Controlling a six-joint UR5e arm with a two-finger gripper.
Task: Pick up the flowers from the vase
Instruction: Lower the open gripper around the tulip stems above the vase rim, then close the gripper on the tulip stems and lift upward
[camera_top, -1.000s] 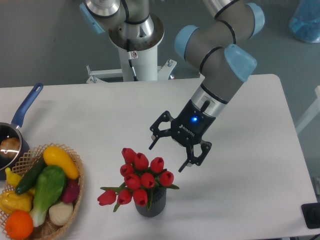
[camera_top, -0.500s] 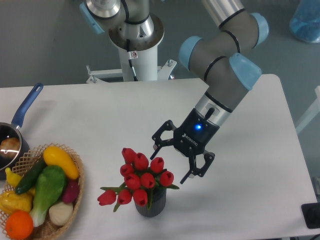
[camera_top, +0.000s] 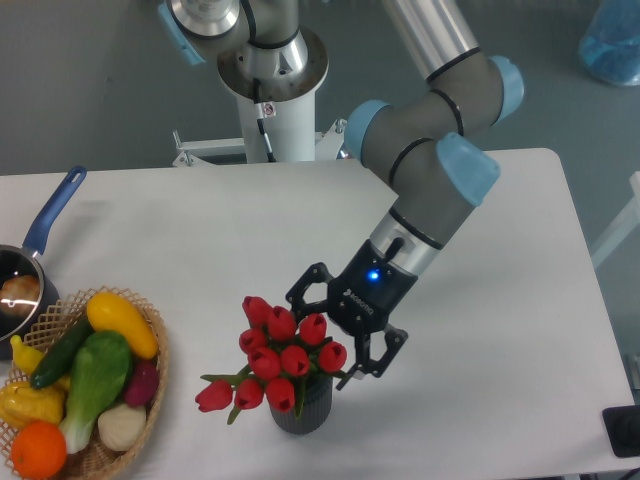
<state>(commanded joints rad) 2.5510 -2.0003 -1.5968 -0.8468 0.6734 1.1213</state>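
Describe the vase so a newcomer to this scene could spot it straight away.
Start at the white table and look to its front edge, right of the wicker basket. The vase stands there under red flowers. Unlike the blue-handled saucepan, it is a small dark ribbed cylinder.

White table (camera_top: 520, 260), grey floor (camera_top: 90, 90)

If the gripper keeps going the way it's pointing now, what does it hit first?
Most likely the flowers: the open gripper points down-left at the red buds above the vase. Depth is unclear from one view.
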